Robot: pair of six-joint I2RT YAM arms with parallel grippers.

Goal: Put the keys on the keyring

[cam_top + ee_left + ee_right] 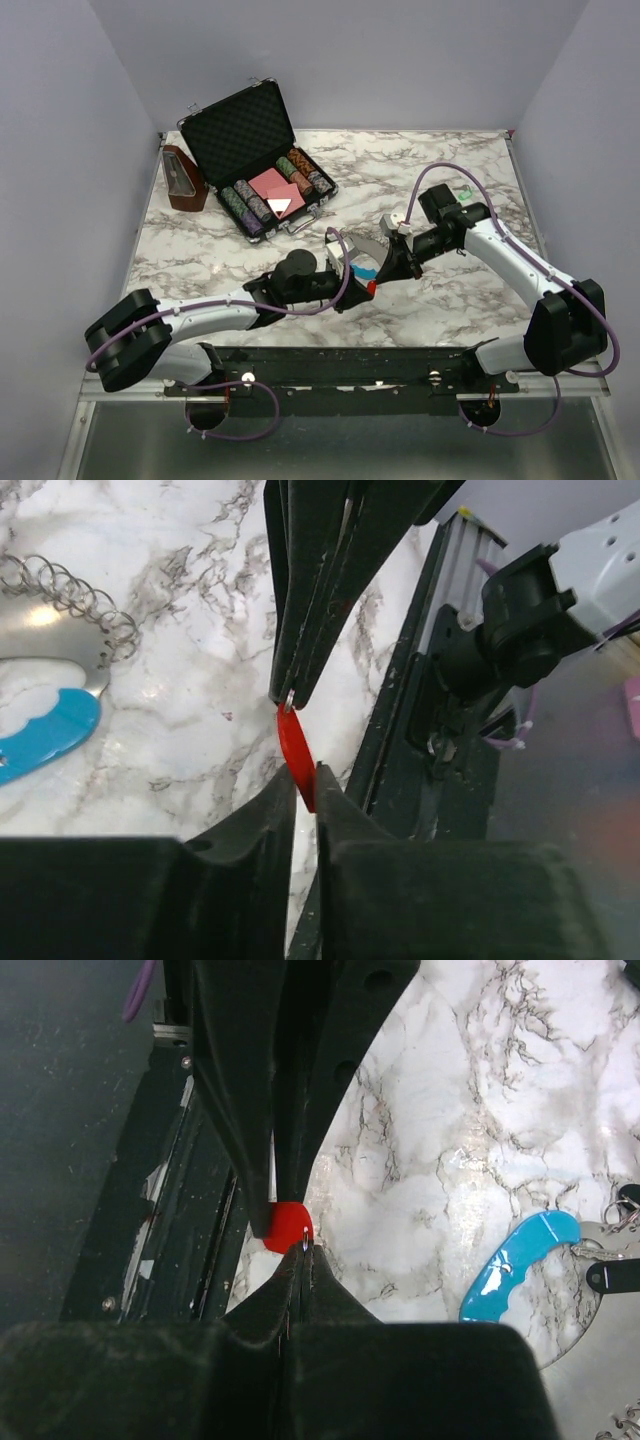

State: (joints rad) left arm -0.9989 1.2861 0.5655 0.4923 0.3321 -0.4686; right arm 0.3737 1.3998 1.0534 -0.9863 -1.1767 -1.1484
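Observation:
The red key (pixel 296 752) is pinched by its plastic head between my left gripper's (pixel 305 780) shut fingers, well above the table. My right gripper (pixel 305 1250) faces it, shut on a thin metal piece at the red key's (pixel 285 1225) end. In the top view the left gripper (pixel 360 287) and right gripper (pixel 386 272) meet at the red key (pixel 371 287). The keyring lies on the marble behind them: its silver coil (pixel 70 595), its blue curved section (pixel 40 735) (pixel 515 1260) and a black clip (pixel 615 1275). The blue key is not in view.
An open black case (pixel 236 128) with poker chips and red cards stands at the back left, with a brown block (pixel 183 180) beside it. A small green item (pixel 465 192) lies at the back right. The black frame rail (pixel 400 360) runs along the near table edge.

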